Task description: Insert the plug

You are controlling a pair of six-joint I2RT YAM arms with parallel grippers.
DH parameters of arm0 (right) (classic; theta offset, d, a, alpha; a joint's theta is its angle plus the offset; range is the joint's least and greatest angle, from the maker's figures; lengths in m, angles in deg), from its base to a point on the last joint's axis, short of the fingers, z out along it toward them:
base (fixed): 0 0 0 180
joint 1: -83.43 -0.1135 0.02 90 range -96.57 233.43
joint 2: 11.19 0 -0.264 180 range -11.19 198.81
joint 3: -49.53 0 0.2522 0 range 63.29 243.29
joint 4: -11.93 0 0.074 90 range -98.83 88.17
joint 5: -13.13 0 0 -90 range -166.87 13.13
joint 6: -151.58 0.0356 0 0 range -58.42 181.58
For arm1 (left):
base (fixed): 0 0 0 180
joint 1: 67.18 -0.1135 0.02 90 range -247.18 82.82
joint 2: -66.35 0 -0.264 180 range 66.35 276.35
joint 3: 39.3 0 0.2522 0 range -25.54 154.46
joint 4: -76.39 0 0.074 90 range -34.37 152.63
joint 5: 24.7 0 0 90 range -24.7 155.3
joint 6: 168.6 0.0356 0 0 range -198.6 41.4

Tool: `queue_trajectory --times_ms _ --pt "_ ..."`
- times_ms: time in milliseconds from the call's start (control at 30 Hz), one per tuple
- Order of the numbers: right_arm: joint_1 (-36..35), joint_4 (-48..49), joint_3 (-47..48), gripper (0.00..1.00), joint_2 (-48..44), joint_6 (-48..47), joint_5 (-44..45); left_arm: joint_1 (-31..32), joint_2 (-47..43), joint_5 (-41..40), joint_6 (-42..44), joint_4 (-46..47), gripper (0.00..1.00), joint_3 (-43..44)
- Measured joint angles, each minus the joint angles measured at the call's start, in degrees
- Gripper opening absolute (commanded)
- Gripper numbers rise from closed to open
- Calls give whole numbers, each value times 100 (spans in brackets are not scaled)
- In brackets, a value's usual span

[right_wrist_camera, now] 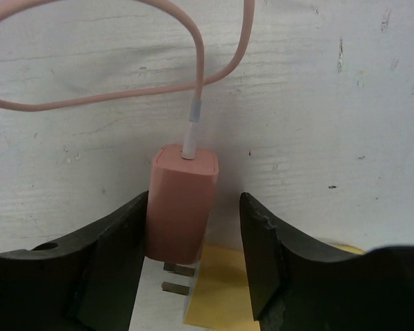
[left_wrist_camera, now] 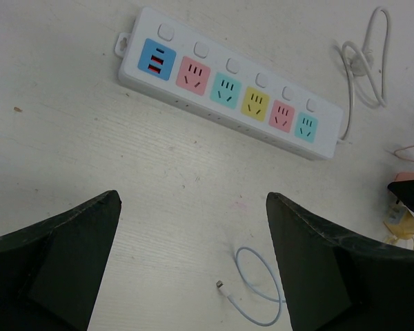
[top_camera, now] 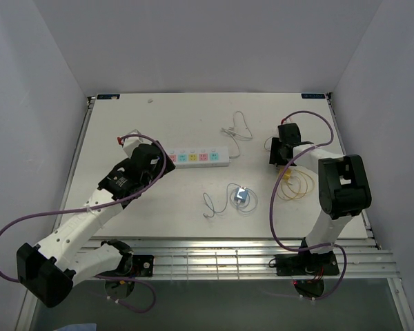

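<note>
The pink plug [right_wrist_camera: 183,207] lies on the table with its pink cable [right_wrist_camera: 124,96] looping away and the yellow plug's two metal prongs [right_wrist_camera: 176,276] pointing left. My right gripper [right_wrist_camera: 193,207] straddles it: the left finger [right_wrist_camera: 117,241] touches the plug's side, while a gap separates the right finger [right_wrist_camera: 262,241] from it. In the top view the right gripper [top_camera: 284,148] sits low at the table's right. The white power strip [top_camera: 199,158] with coloured sockets lies mid-table. My left gripper [top_camera: 167,160] hovers by its left end, open wide and empty, with the strip [left_wrist_camera: 228,83] ahead of the fingers.
A yellow plug [right_wrist_camera: 228,283] lies under the pink one, with a yellow cable coil [top_camera: 295,186] nearby. A light-blue charger and cable [top_camera: 240,198] sit in front of the strip, and the cable's end [left_wrist_camera: 221,283] shows between my left fingers. The strip's white cord [top_camera: 237,131] curls behind.
</note>
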Motion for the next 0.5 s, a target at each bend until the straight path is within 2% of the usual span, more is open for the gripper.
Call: queue_trajectory --times_ms 67,200,433,500 --pt "0 7 7 54 48 24 7 -2 -15 0 0 2 98 -7" --pt "0 0 28 39 66 46 7 -13 -33 0 0 2 98 -13" --pt "0 -2 33 18 63 15 -59 -15 -35 0 0 2 98 -55" --pt "0 -15 37 17 57 -20 -120 -15 -35 2 -2 0 98 -57"
